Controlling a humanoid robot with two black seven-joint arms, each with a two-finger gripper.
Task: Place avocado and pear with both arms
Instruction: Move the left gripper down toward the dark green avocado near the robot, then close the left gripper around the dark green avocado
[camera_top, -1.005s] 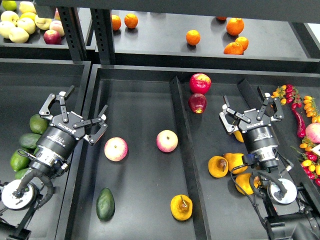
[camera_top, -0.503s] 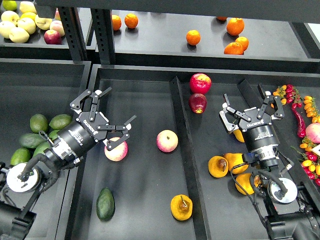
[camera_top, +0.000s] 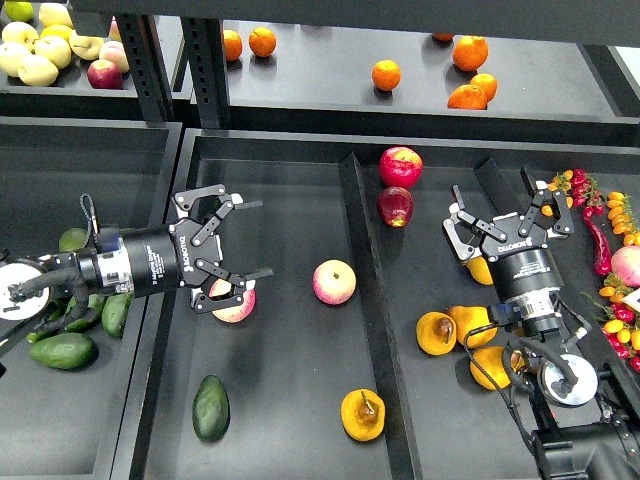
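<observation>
The dark green avocado (camera_top: 211, 407) lies at the front left of the middle bin. The golden pear (camera_top: 362, 414) with its brown stem lies at the front right of that bin. My left gripper (camera_top: 228, 248) is open and empty, reaching in from the left over a pink-yellow apple (camera_top: 233, 305), well above the avocado. My right gripper (camera_top: 507, 222) is open and empty in the right bin, above several yellow-orange pears (camera_top: 455, 328).
A second pink-yellow apple (camera_top: 334, 281) lies mid-bin. Two red apples (camera_top: 398, 182) sit just right of a divider (camera_top: 362, 260). Lighter green avocados (camera_top: 66, 349) fill the left bin. Oranges (camera_top: 385, 74) lie on the back shelf, peppers (camera_top: 598, 240) at the right.
My left arm has swung from the left bin into the middle bin, now lying nearly level with its gripper over the pink-yellow apple. The right gripper has barely moved.
</observation>
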